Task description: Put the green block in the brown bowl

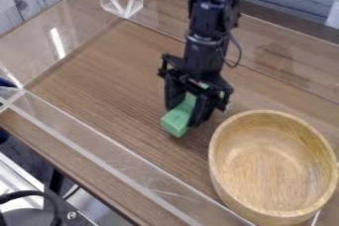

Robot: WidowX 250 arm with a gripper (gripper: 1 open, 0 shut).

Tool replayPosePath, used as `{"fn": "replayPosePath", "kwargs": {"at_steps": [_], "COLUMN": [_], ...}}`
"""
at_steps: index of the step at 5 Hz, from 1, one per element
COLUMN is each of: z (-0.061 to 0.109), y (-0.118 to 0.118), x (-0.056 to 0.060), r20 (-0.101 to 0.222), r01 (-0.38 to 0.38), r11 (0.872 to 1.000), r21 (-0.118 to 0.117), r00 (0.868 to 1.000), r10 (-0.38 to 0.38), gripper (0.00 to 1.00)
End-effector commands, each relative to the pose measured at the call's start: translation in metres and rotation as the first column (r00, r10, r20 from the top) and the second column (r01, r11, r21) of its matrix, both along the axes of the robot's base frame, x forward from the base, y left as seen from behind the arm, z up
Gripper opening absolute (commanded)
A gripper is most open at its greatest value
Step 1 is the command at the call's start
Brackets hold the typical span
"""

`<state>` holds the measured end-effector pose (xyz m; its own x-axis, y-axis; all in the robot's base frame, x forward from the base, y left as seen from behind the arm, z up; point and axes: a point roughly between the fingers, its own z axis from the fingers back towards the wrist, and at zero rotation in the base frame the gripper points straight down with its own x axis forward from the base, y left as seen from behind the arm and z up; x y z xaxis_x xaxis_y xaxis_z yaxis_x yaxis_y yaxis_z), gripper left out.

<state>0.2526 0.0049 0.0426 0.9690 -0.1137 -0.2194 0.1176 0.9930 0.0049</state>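
Gripping the green block (177, 120), the gripper (189, 106) risks knocking the brown bowl's rim (228, 131) if it travels sideways with too little clearance.

Nothing readable here tbh, no text, labels, brands, numbers or signs I can make out anywhere from the upper left of the frame to the lower right.

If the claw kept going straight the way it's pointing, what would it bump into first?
Probably the green block, since it sits right at the tips of the claw. After that, likely the table, though how close is hard to tell.
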Motion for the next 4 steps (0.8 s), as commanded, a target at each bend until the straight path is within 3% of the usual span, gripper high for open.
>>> {"fn": "replayPosePath", "kwargs": {"at_steps": [1, 2, 3, 4], "z": [0.041, 0.058, 0.06, 0.059], "y": [0.001, -0.007, -0.021, -0.049], "x": [0.015, 0.017, 0.009, -0.007], "r20": [0.136, 0.128, 0.102, 0.093], "r01": [-0.03, 0.017, 0.096, 0.106], "r11": [0.999, 1.0, 0.995, 0.994], "r21": [0.013, 0.024, 0.028, -0.003], "r00": [0.99, 0.992, 0.99, 0.99], "r10": [0.028, -0.02, -0.098, -0.105], "gripper": [0.0, 0.0, 0.0, 0.0]}}
